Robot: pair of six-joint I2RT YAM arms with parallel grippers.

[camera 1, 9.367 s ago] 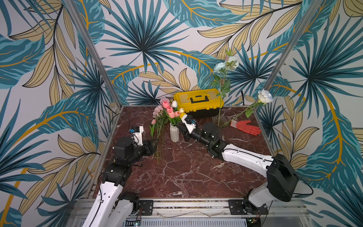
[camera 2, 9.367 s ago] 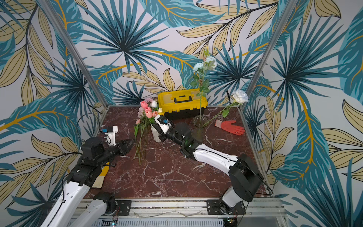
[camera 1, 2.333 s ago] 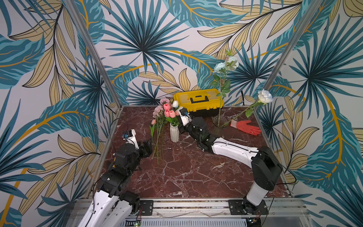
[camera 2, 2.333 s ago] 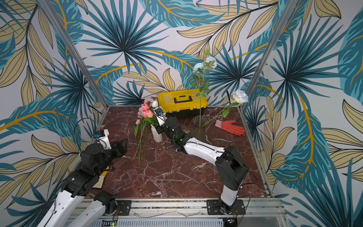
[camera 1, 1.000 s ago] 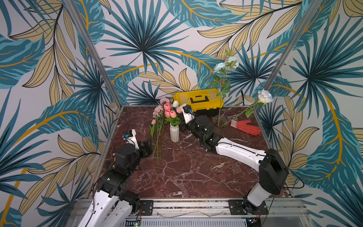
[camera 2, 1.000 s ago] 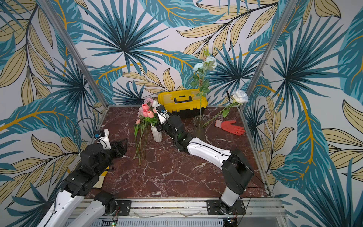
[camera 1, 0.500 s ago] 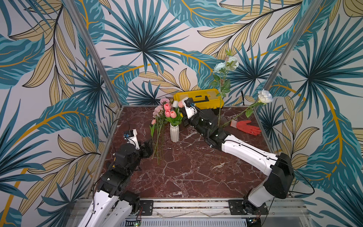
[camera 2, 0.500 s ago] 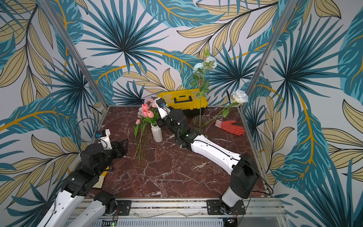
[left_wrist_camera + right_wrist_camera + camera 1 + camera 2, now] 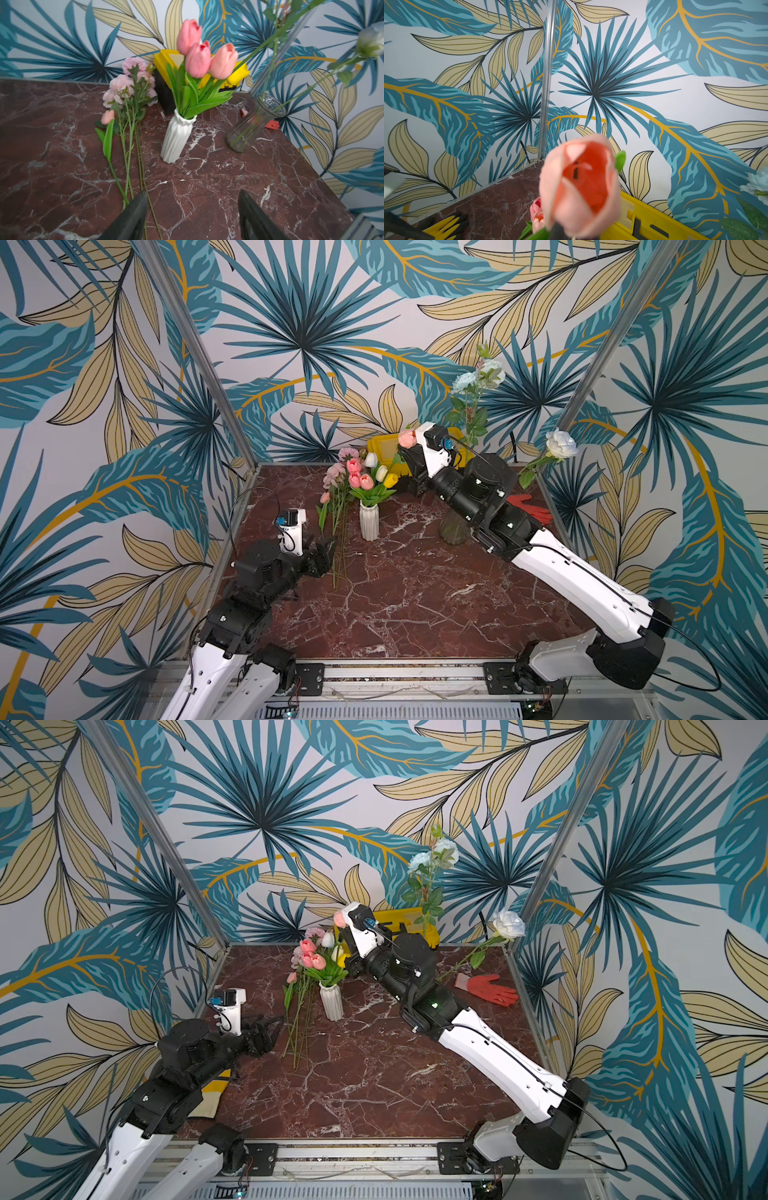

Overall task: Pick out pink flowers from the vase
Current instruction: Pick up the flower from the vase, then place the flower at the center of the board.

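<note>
- The right gripper [image 9: 406,457] is pinched tight on the green stem of a pink tulip [image 9: 407,438]. The bloom stands just beside the wrist camera, a little above the middle of the frame in both top views.
- In the right wrist view that bloom is a blurred pink shape low in the middle of the frame, and the claw's own tips barely show.
- The stem's lower end is lost among green leaves, so I cannot tell whether it is clear of the vase.
- Below and left of the held bloom, the white vase [image 9: 369,521] stands upright on the marble table [image 9: 415,597]. It holds three other pink tulips [image 9: 198,56], white tulips [image 9: 371,459] and a yellow tulip [image 9: 390,480].
- Just left of the vase, loose pink flowers [image 9: 333,473] lie flat on the table, blooms toward the back wall and stems toward the front edge.
- The left gripper [image 9: 323,548] sits left of centre, well above the table, spread wide and empty.
- In the left wrist view one of its fingers [image 9: 133,216] overlaps the ends of the loose stems; they do not touch.
- Behind the held tulip, a yellow toolbox [image 9: 384,445] stands against the back wall.
- Right of the white vase, a glass vase [image 9: 451,533] is partly hidden by the right arm. It holds pale blue flowers [image 9: 478,373] and a white rose [image 9: 561,443].
- A red glove [image 9: 486,988] lies near the table's right edge.
</note>
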